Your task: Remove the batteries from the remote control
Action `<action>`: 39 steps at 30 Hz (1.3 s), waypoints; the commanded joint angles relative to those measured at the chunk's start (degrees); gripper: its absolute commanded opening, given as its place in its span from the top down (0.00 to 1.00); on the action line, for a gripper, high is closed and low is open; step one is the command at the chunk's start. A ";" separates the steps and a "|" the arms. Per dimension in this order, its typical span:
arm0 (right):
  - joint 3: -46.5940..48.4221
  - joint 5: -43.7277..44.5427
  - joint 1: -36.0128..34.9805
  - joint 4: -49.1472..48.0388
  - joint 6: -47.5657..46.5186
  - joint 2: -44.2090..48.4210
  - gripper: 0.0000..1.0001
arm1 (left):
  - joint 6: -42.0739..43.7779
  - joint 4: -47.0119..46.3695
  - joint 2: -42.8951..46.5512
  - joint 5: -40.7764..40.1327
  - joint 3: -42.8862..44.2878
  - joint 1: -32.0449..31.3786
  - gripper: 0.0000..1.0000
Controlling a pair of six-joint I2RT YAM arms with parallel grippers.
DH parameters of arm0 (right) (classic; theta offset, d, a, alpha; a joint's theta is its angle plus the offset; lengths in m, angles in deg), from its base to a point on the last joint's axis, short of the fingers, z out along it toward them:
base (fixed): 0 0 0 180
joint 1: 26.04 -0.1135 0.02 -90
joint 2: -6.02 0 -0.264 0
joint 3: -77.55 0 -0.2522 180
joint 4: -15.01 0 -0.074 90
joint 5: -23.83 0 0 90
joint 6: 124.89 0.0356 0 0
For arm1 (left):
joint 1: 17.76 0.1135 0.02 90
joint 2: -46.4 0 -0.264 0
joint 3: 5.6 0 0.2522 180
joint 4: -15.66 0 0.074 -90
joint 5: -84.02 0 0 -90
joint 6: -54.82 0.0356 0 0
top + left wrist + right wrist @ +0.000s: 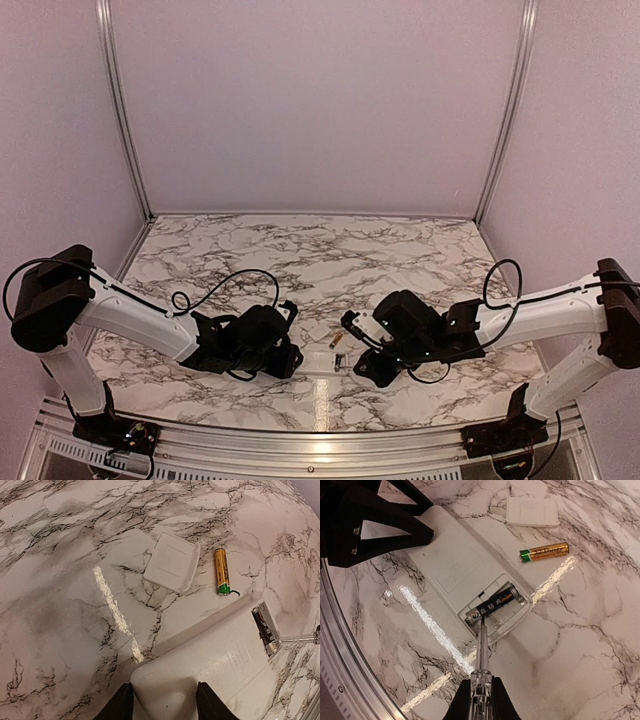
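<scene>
Pale lilac walls [320,100] close in a marble-patterned table [300,250], and both arms meet low near its front edge. The remote [465,565] lies flat, back side up, with its compartment [507,616] open. The left gripper [165,692] has its jaws closing on the remote's plain end, one finger beside each long edge, to pin it. The right gripper [480,700] is clamped on a thin clear stick [481,655] that points straight away from the wrist. A dark battery [492,602] sits in the compartment directly ahead of the right jaws. Its long axis runs roughly crosswise to the stick, and the stick's tip meets it near the end closer to the left gripper. The right arm is the one placed to pry, and I judge the next move to be a lever under that end. A gold battery [545,552] is already out on the table just beyond the remote, near the loose back panel [532,511]. Both wrist views look into the compartment and show the tip against the battery. The left wrist view sees that compartment at a slant but shows the jaws around the remote clearly. From above, the grippers hide nearly all of the remote, and a strip of it and both batteries show small between them.
</scene>
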 commanded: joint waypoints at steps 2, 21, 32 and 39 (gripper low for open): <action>2.26 -2.07 -0.69 -0.92 0.33 0.78 1.00 | 1.59 1.51 -1.57 1.97 -0.38 -0.47 0.56; 4.99 0.06 -0.69 2.58 0.25 2.41 1.00 | 1.66 1.74 -1.61 1.79 -0.30 -0.44 0.57; 6.66 1.88 -0.68 3.53 -0.52 -0.51 1.00 | 1.68 1.63 -1.97 1.88 -0.23 -0.47 0.57; 8.68 2.66 -0.62 5.35 -1.37 -1.05 1.00 | 1.75 1.52 -2.18 2.06 -0.06 -0.47 0.58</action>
